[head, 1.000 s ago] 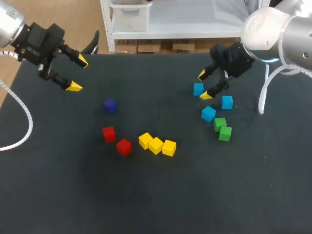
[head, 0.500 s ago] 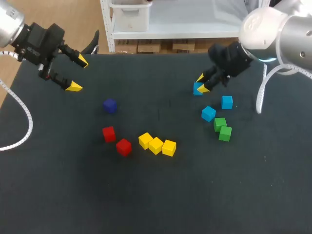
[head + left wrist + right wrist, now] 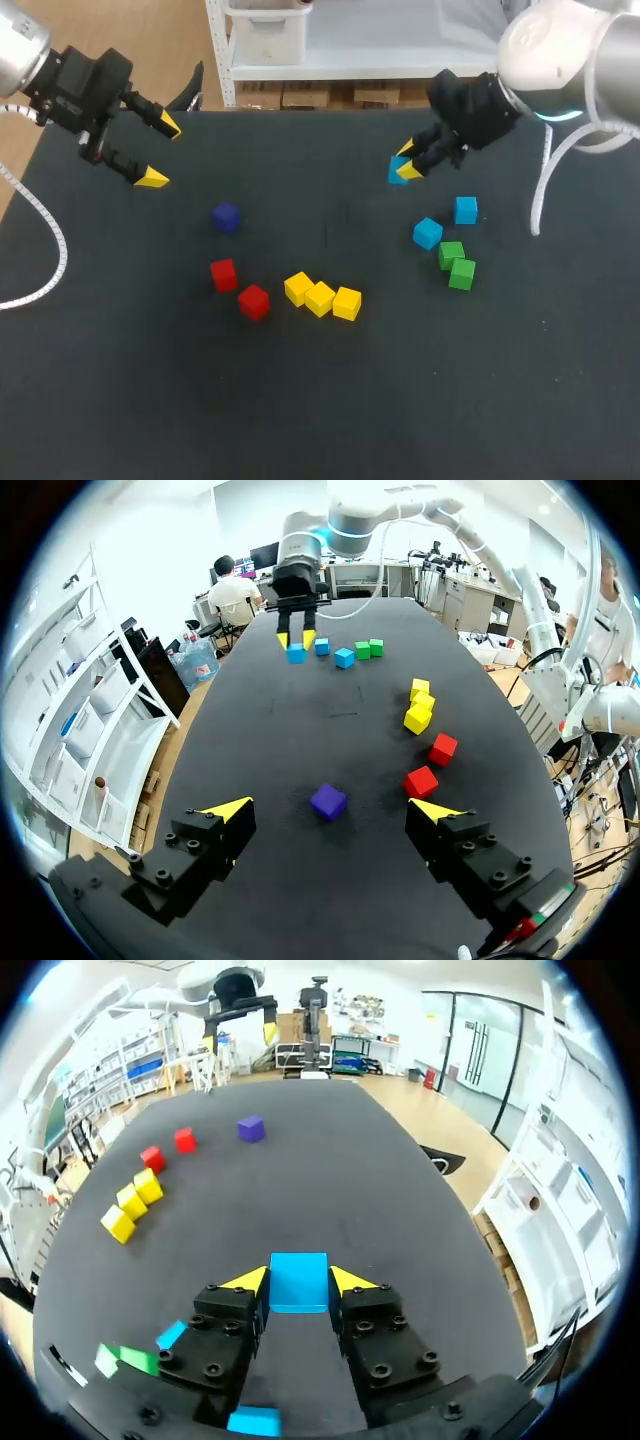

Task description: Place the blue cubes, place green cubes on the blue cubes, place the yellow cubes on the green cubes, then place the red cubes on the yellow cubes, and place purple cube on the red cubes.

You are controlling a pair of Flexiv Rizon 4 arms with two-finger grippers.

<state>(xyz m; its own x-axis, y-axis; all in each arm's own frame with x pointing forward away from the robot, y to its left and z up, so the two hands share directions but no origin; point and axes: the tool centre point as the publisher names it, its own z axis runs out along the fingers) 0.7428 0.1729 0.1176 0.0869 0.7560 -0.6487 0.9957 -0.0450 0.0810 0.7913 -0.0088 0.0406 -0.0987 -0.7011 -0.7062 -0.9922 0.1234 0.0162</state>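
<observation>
Now clamps a small sky-blue cube between the yellow-tipped fingers of the right gripper, toward 1 o'clock on the dark table. Leaves two more sky-blue cubes at its 4 o'clock, two touching green cubes just past them. Holds the left gripper spread wide, empty, near 10 o'clock. Shows three touching yellow cubes mid-table, two red cubes at their 9 o'clock, a dark purple cube at 12 o'clock of those.

place: robotics lab | evidence: left arm + right arm at one dark table | coloured cubes scattered ahead of left gripper | blue cube pinched in right gripper
</observation>
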